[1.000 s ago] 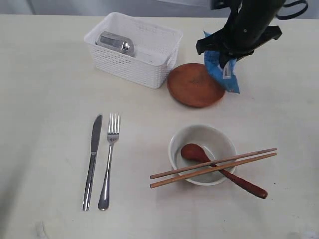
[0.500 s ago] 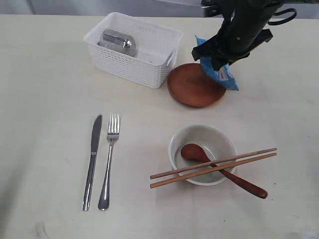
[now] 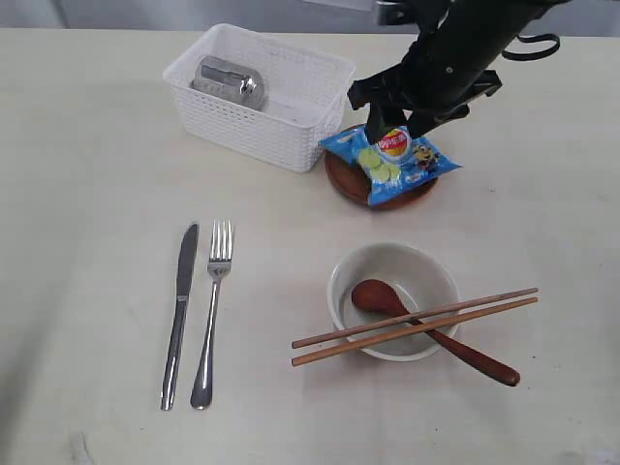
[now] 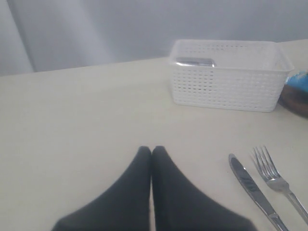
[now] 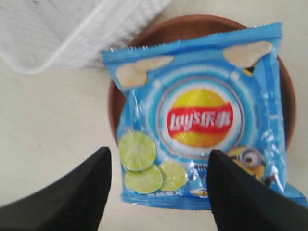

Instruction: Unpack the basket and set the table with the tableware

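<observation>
Basket (image 3: 242, 124) sits toward the top of the exterior view, left of centre on the counter (image 3: 87, 194), with the steel cup (image 3: 226, 80) lying inside. We see the left jaws pressed together over bare counter, holding nothing. Knife (image 3: 180, 310) and fork (image 3: 213, 310) lie side by side, lower left. To their right, the bowl (image 3: 341, 281) holds the spoon (image 3: 373, 295), with chopsticks (image 3: 417, 325) across its rim. Plate (image 3: 341, 177) sits just beside the basket's right corner, chips packet (image 3: 387, 155) flat on it. Right jaws are spread apart above the packet, gripping nothing.
</observation>
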{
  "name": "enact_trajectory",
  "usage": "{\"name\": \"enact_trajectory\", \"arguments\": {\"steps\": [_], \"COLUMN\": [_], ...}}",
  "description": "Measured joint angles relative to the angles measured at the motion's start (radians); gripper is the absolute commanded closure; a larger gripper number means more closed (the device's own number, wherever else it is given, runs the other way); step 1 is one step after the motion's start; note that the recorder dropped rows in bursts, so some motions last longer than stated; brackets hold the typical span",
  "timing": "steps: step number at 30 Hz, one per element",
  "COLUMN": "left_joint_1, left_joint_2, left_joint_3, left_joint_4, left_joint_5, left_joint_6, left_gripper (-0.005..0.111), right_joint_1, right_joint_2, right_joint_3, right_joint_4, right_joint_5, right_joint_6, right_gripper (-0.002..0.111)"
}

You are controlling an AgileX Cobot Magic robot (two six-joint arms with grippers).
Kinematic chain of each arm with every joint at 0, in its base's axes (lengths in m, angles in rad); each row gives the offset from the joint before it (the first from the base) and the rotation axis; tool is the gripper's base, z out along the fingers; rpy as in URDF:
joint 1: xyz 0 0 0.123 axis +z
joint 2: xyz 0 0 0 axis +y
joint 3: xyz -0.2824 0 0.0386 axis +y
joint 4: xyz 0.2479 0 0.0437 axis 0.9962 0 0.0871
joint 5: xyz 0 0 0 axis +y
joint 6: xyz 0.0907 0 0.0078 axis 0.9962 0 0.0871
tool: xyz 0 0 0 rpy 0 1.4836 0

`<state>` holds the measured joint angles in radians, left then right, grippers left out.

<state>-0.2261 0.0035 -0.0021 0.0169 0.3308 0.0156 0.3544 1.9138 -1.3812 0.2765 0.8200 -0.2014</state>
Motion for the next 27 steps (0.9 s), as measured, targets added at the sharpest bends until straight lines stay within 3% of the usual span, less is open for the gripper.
{"name": "enact_trajectory", "arguments": {"steps": [8,17,27], "left_joint_1": [0.000,0.000,0.000], "left_joint_2": [0.000,0.000,0.000], "left_joint_3": [0.000,0.000,0.000], "left_joint_4": [0.000,0.000,0.000], "left_joint_5": [0.000,0.000,0.000], "left_joint_6": [0.000,0.000,0.000], "left_gripper": [0.106,0.106,0.106], "right_joint_1": [0.000,-0.018,0.017], "right_joint_2": [-0.069,0.021,0.116], "right_joint_3": [0.000,0.000,0.000], "right_joint_4": [0.106,0.040,0.040], "right_joint_5": [0.018,-0.029,-0.050], "right_joint_6": [-0.082,0.015,0.011], "right_gripper": [0.055,0.108,0.109]}}
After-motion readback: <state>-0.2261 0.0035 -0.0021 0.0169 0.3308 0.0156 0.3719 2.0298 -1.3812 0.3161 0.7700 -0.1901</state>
